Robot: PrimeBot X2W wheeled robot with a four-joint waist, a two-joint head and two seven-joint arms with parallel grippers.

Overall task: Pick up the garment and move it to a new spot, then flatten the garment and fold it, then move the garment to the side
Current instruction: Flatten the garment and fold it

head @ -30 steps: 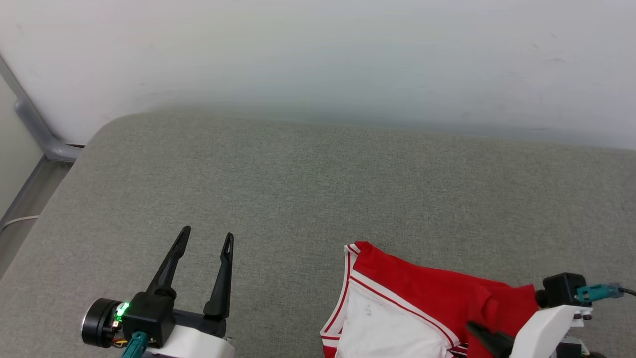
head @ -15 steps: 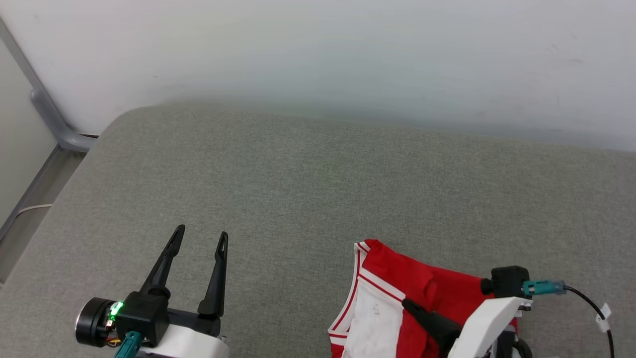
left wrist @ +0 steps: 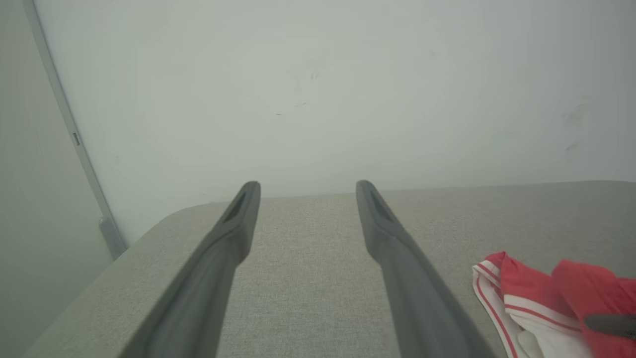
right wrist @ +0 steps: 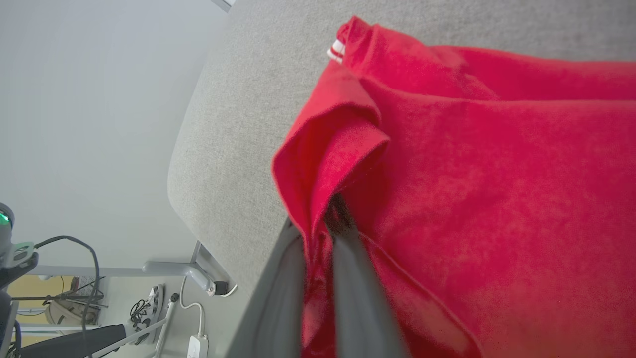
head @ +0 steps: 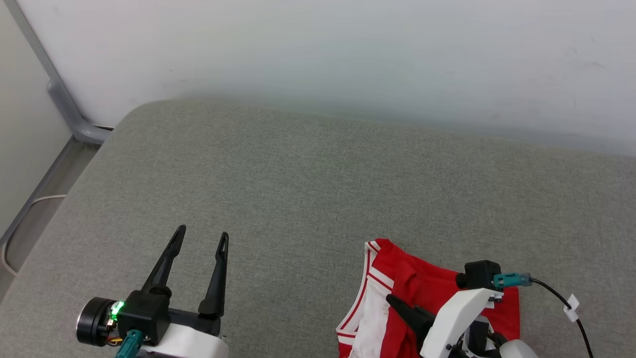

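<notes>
I count one garment (head: 432, 291), a red jersey, and one grey padded bench (head: 318, 189). Two hands show on my feeds, the left hand (head: 201, 237) and the right hand (head: 393, 301), each with two dark fingers (left wrist: 233, 233). There is also one white tag (head: 571, 301).

Light even, diffuse, bright; no glare, shadows barely there. Soft band of shade on the wall (head: 348, 59) above the far edge of the bench (head: 298, 189). Left wrist view hazy, low contrast; left tool (left wrist: 304, 188) soft-edged near the lens. Right wrist view: garment (right wrist: 472, 174) close, fuzzy, oversaturated; bench edge bowed by the wide angle.
</notes>
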